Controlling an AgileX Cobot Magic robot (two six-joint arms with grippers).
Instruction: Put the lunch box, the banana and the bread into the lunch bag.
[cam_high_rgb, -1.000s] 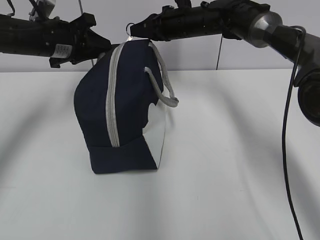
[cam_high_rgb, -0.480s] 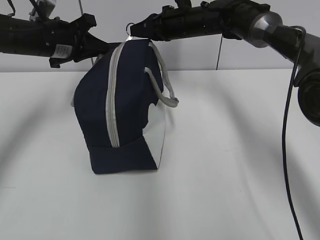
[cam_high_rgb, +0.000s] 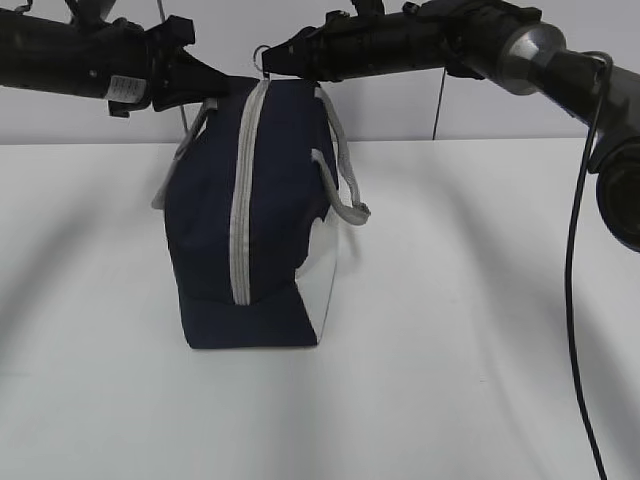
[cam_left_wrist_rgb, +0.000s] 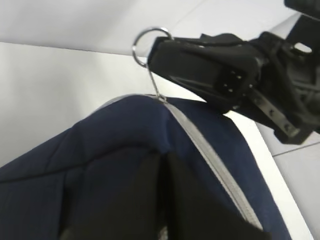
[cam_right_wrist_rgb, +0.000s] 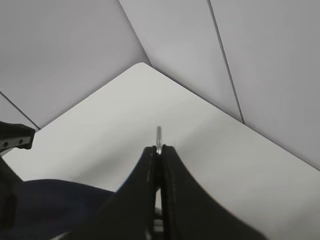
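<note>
Navy-blue fabric lunch bag (cam_high_rgb: 245, 215) now stands straighter on the white bench (cam_high_rgb: 450, 300) than a second ago — zipper closed, packing apparently done. Right fingers (cam_right_wrist_rgb: 157, 150) pinch the metal zipper ring (cam_left_wrist_rgb: 146, 42); left fingers (cam_left_wrist_rgb: 162, 175) pinch its fabric.

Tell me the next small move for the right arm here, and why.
Probably open the right gripper to release the zipper ring. It is shut on the zipper pull ring at the top of the lunch bag, the left gripper is pinching the fabric there, and the zipper looks closed.
</note>
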